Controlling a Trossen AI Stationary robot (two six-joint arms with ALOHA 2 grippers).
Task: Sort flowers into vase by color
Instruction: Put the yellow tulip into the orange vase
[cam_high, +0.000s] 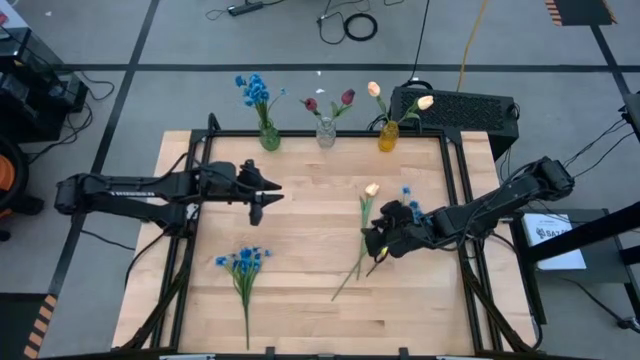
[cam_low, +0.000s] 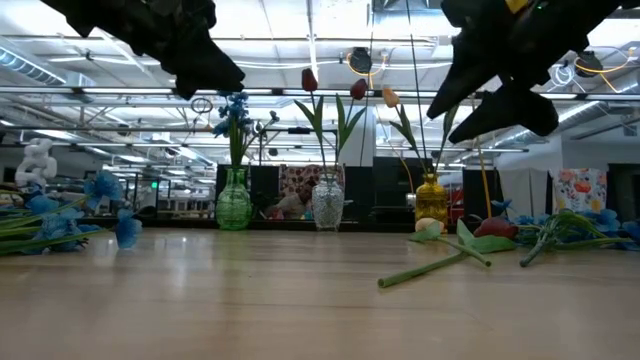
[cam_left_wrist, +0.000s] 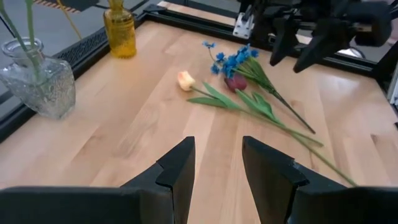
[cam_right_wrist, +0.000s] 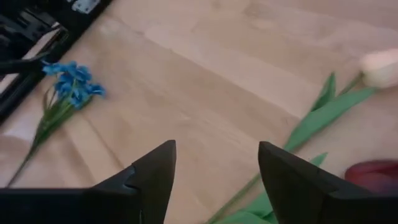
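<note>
Three vases stand along the far edge: a green vase (cam_high: 269, 137) with blue flowers, a clear vase (cam_high: 325, 132) with dark red tulips, and a yellow vase (cam_high: 388, 136) with cream tulips. A loose blue bunch (cam_high: 243, 262) lies near the table's front left. A cream tulip (cam_high: 371, 189), a red tulip (cam_left_wrist: 235, 83) and another blue bunch (cam_left_wrist: 233, 60) lie together at the right. My right gripper (cam_high: 380, 243) hovers open above those stems, the red tulip (cam_right_wrist: 373, 175) beside one finger. My left gripper (cam_high: 260, 196) hangs open over the table's left middle, holding nothing.
A black metal frame (cam_high: 455, 170) borders the wooden table. A black box (cam_high: 455, 106) sits behind the far right corner. Bare wood lies between the two grippers and in front of the vases.
</note>
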